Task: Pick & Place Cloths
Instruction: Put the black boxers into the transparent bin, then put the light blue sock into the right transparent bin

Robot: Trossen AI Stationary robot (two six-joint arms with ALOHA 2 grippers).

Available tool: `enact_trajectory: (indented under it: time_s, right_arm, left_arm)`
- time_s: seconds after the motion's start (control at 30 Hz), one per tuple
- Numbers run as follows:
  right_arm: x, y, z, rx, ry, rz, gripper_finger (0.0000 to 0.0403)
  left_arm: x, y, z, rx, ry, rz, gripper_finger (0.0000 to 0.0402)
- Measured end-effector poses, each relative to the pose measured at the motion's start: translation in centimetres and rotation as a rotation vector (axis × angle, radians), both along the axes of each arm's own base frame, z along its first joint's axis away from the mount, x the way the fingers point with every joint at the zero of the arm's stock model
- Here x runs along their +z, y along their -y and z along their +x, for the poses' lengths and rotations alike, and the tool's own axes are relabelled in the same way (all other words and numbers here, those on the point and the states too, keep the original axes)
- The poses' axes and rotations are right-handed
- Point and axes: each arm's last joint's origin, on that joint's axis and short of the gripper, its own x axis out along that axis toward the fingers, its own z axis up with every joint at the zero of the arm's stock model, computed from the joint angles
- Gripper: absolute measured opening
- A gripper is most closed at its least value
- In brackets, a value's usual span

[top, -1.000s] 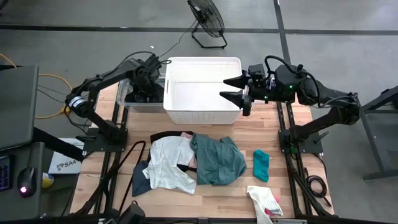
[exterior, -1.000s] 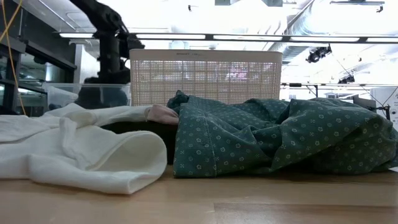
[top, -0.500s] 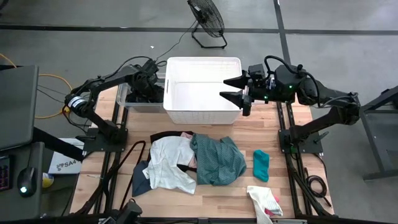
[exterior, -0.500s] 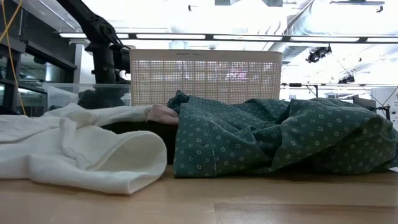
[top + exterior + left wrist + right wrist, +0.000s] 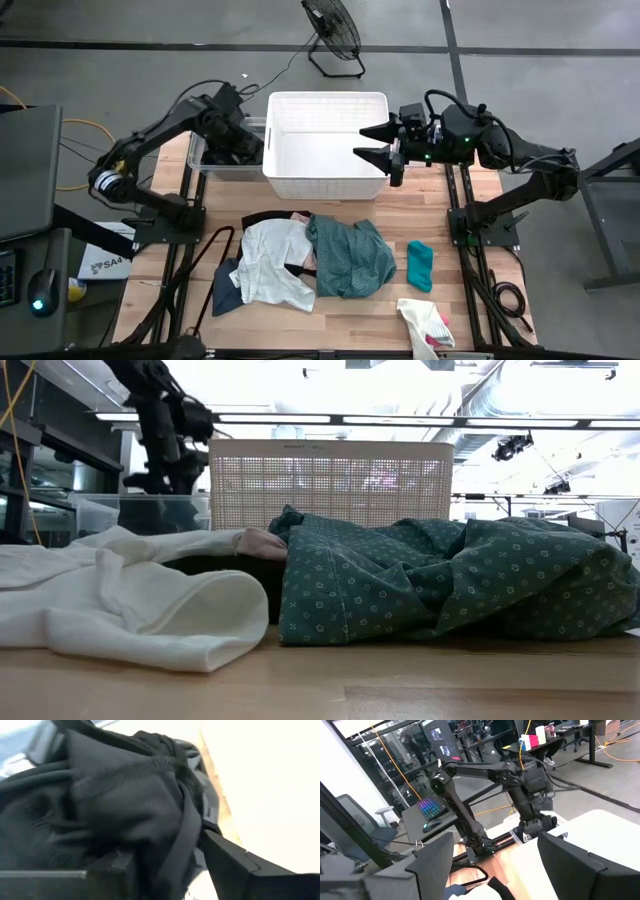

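The left claw [image 5: 232,143] hung with parted fingers over the clear bin [image 5: 203,168] beside the white basket [image 5: 325,183], a crumpled black cloth [image 5: 125,805] between them, lying in that bin. The right claw [image 5: 372,141] gaped open over the basket's opposite rim. Before the basket, white cloth [image 5: 272,258] and teal cloth [image 5: 350,255] lay bunched on the counter [image 5: 480,290].

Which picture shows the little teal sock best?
The high view: the small teal fabric sock lies alone on the wooden table, fully visible. The low view hides it behind the green dotted garment; neither wrist view shows it.

Cloths [image 5: 310,258] in front of basket [image 5: 325,175], bin [image 5: 205,170] at its left.
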Motion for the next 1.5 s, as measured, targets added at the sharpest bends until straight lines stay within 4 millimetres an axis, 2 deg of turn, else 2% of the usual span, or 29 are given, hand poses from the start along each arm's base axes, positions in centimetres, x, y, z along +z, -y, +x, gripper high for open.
enact_trajectory:
  time_s: [0.23,0.43,0.7,0.87,1.07,1.3,1.5]
  right_arm:
    - [-0.5,0.0,-0.1,-0.005,-0.045,0.033,0.0280]
    - [-1.7,0.0,-0.4,-0.033,-0.144,0.165,0.0280]
    - [-4.8,-1.6,-2.0,-0.092,-0.467,0.430,0.0280]
    - [-6.7,-3.4,-3.9,-0.233,-0.683,0.618,0.0280]
    - [-10.7,-6.2,-5.3,-0.465,-0.864,0.772,0.0280]
    - [-17.3,-9.4,-5.8,-0.702,-0.993,1.015,0.0280]
    - [-22.6,-11.6,-6.4,-0.803,-1.032,1.151,0.0280]
  left_arm:
    - [3.6,1.5,-1.0,0.001,0.052,0.076,0.0194]
    - [6.1,3.3,-2.2,-0.011,0.134,0.147,0.0195]
    - [8.7,6.1,-4.0,-0.053,0.272,0.258,0.0195]
    - [9.9,7.4,-4.9,-0.064,0.331,0.325,0.0195]
    - [10.3,8.0,-5.2,-0.096,0.357,0.355,0.0195]
    - [10.3,8.0,-5.1,-0.144,0.368,0.353,0.0195]
    - [10.3,8.0,-5.1,-0.165,0.361,0.362,0.0195]
